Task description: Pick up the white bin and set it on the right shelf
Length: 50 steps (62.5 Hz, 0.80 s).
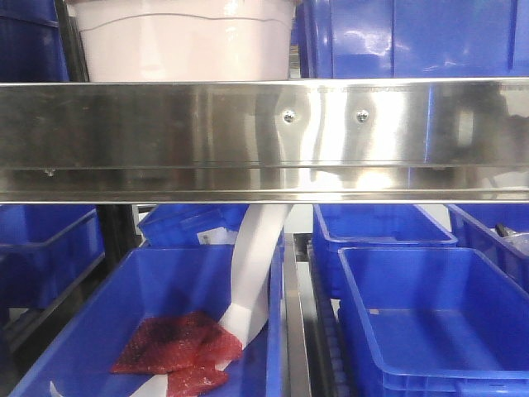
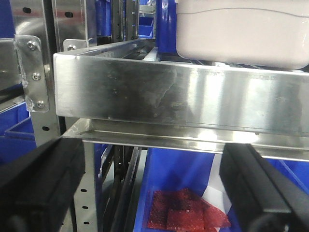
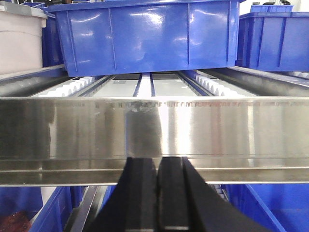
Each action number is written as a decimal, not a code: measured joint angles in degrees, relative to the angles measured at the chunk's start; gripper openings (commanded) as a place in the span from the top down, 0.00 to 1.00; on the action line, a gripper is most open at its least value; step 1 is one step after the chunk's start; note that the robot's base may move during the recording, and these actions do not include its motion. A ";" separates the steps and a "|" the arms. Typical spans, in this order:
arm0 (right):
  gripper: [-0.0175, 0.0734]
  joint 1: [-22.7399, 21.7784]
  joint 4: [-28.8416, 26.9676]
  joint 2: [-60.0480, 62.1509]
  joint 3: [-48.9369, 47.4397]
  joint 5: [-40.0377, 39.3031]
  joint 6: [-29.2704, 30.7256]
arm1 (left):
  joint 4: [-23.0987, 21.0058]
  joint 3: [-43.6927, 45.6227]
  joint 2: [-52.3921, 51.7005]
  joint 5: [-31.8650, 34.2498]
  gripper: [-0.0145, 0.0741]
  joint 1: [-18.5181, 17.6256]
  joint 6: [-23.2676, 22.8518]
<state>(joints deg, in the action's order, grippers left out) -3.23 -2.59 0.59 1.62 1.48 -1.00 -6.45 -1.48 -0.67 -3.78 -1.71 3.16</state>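
White bin [image 1: 183, 41] sits behind the shelf rail [image 1: 264, 136]; left hand [image 2: 154, 186] spread apart; right hand [image 3: 159, 193] pressed together.

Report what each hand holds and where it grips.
Nothing held. The left hand is open and empty below the right shelf; the right hand is shut on nothing.

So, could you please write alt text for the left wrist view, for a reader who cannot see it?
The white bin sits on the right shelf, a shiny steel tier whose front rail spans the frame. The left gripper is open below the rail, its black fingers blurred at either lower corner. Red bubble wrap lies in a blue crate underneath.
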 measured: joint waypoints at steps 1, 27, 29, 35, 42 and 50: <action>0.73 0.00 0.00 0.00 0.00 0.00 0.00 | 0.00 0.00 0.00 0.00 0.97 0.00 0.00; 0.73 0.00 0.00 0.00 0.00 0.00 0.00 | 0.00 0.00 0.00 0.00 0.97 0.00 0.00; 0.73 0.00 0.00 0.00 0.00 0.00 0.00 | 0.00 0.00 0.00 0.00 0.97 0.00 0.00; 0.73 0.00 0.00 0.00 0.00 0.00 0.00 | 0.00 0.00 0.00 0.00 0.97 0.00 0.00; 0.73 0.00 0.00 0.00 0.00 0.00 0.00 | 0.00 0.00 0.00 0.00 0.97 0.00 0.00; 0.73 0.00 0.00 0.00 0.00 0.00 0.00 | 0.00 0.00 0.00 0.00 0.97 0.00 0.00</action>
<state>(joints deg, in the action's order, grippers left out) -3.23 -2.59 0.59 1.62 1.48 -1.00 -6.45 -1.48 -0.67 -3.78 -1.71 3.16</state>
